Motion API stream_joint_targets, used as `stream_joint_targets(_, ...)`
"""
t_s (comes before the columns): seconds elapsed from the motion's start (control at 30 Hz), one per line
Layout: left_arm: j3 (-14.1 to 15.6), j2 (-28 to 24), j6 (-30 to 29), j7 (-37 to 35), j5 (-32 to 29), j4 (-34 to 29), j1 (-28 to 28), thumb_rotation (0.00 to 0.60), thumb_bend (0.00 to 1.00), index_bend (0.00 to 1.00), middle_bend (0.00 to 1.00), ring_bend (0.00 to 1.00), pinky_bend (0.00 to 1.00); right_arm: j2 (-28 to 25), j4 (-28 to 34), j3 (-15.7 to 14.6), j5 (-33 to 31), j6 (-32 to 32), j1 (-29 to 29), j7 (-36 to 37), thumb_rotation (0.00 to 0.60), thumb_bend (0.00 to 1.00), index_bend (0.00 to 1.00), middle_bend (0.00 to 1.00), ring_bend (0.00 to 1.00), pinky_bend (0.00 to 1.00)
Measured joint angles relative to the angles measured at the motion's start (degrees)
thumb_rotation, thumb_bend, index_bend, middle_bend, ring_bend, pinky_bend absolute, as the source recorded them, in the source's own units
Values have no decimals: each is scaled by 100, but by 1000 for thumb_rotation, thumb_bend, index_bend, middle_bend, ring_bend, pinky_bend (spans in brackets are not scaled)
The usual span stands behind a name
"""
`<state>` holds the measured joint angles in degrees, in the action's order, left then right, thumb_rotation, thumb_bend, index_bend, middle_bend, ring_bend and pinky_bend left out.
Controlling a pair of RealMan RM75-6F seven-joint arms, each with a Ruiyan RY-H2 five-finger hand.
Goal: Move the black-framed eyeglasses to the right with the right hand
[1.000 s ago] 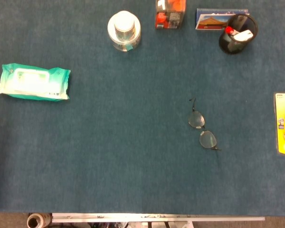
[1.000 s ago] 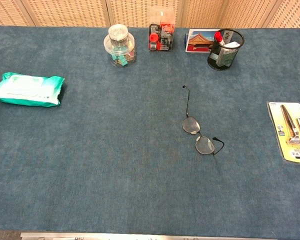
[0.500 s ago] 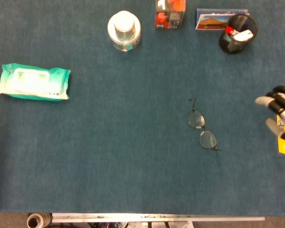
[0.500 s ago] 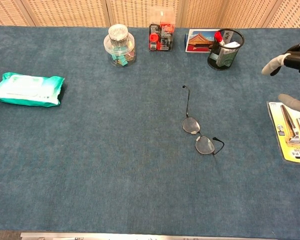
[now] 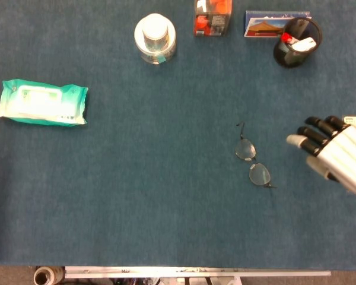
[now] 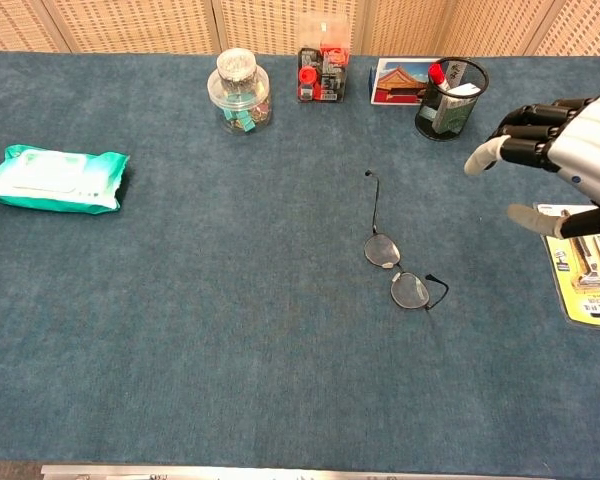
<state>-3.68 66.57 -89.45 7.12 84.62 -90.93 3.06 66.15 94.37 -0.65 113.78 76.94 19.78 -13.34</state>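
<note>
The right hand [image 6: 565, 160], cut off at the frame's right edge, hangs with fingers spread, empty, right of thin wire-rimmed eyeglasses [image 6: 395, 265] on the felt-like blue table [image 6: 180, 300].

Black-framed eyeglasses [image 5: 253, 163] lying on the blue surface [image 5: 136, 196].

The eyeglasses [image 6: 396, 268] have a thin dark frame and two rounded clear lenses. They lie flat with the temples unfolded, and the pair is set diagonally, one lens farther from the robot and to the left, the other lens nearer and to the right. One long temple points toward the far edge. Nothing touches them.
</note>
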Motion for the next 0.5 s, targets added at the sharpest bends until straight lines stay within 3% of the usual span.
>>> stream_joint_targets(0.17, -10, -1, 4, 7, -16, -11, -4, 600, 336, 465, 569, 416, 515, 144, -327, -103, 506, 222, 182, 285, 600, 261, 369, 432, 304, 457)
stream_joint_targets(0.4, 0, 5, -15, 33, 22, -26, -12, 600, 336, 465, 568, 416, 516, 479, -909, -255, 1102, 787, 383, 734, 600, 42, 369, 424, 304, 457)
stream_joint_targets(0.5, -6, 8, -1, 35, 3, -22, -10, 600, 335, 465, 569, 416, 516, 604, -1116, -310, 1226, 918, 471, 904, 600, 1, 369, 423, 304, 457)
